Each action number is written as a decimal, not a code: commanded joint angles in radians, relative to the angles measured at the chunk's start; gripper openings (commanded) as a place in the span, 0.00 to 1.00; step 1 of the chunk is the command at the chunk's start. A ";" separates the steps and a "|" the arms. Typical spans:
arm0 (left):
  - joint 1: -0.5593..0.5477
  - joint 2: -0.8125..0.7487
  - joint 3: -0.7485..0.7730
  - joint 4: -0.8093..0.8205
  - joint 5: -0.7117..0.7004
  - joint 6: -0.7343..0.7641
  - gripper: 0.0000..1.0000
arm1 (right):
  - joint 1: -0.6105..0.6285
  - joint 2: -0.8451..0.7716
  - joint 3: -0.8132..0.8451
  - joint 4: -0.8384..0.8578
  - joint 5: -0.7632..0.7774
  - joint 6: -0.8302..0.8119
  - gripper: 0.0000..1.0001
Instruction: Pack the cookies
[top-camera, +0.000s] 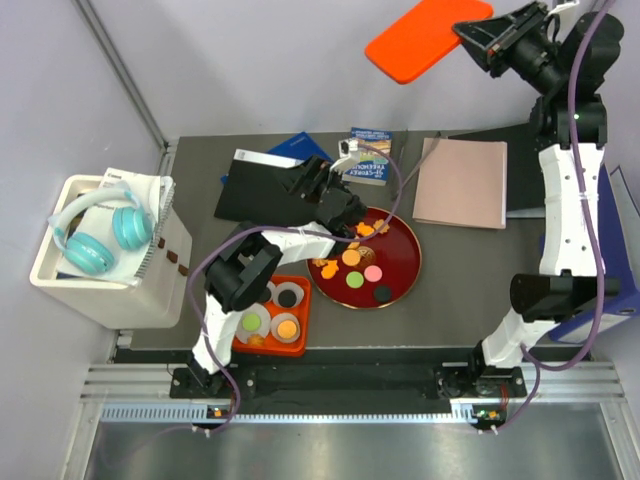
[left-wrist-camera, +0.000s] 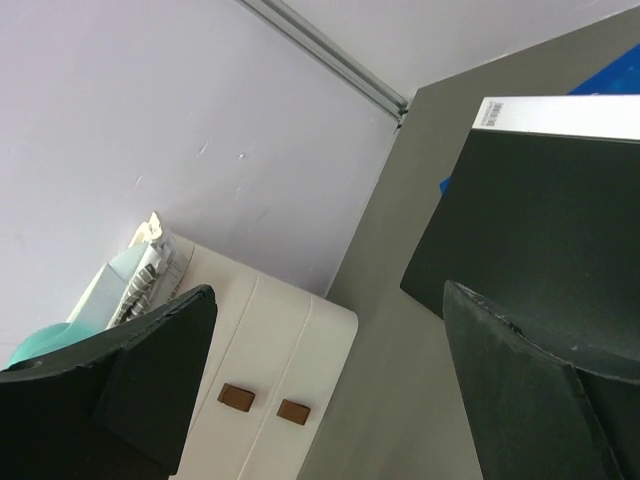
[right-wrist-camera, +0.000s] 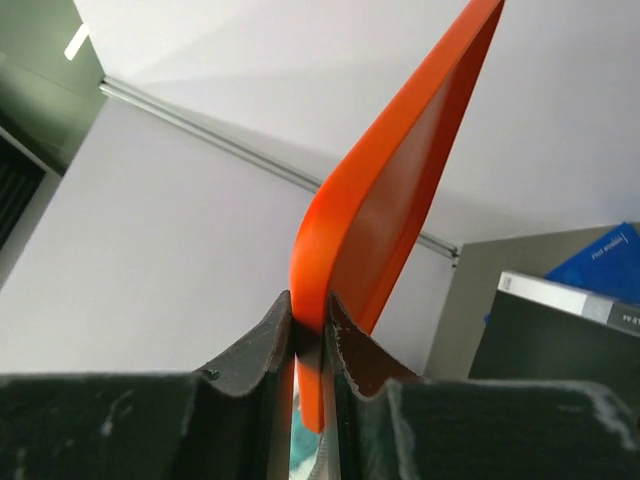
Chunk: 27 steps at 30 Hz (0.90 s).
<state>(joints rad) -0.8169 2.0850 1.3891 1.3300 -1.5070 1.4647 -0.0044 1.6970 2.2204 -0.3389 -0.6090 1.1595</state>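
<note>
One white box (top-camera: 110, 275) stands at the far left of the surface (top-camera: 470, 280), with teal headphones (top-camera: 95, 235) lying on top. Just right of it we see an orange tray (top-camera: 304, 312) holding white paper cups (top-camera: 289, 296). One cup holds a black disc, one a green disc and one an orange disc.

Touching the tray's right corner is a round red plate (top-camera: 395, 240). Most of the cookies (top-camera: 352, 258) lie loose on it: orange, green, pink and black discs, plus small orange shapes near its far rim.

The left hand (top-camera: 308, 180) hangs above the near edge of a black folder (top-camera: 255, 190), just beyond the plate. Its wrist view shows the fingers (left-wrist-camera: 110, 400) spread wide with nothing between them.

Further right a beige folder (top-camera: 462, 183) lies flat on the surface.

At the far right the right hand (top-camera: 470, 35) is raised high above the surface. Its fingers are clamped tight on the edge of a flat orange panel (top-camera: 425, 38), which juts out to the left.
</note>
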 joint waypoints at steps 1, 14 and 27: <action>0.035 0.046 0.088 0.367 -0.239 0.015 0.99 | -0.026 -0.002 0.062 0.173 -0.066 0.092 0.00; 0.050 0.054 0.386 0.370 -0.245 0.049 0.99 | -0.026 -0.074 -0.008 0.216 -0.107 0.114 0.00; -0.046 -0.080 0.382 -0.057 -0.036 -0.007 0.99 | -0.016 -0.120 -0.007 0.135 -0.097 0.082 0.00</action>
<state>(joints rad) -0.7837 2.1014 1.8416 1.3182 -1.5089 1.5799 -0.0261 1.6264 2.1715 -0.2111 -0.7059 1.2575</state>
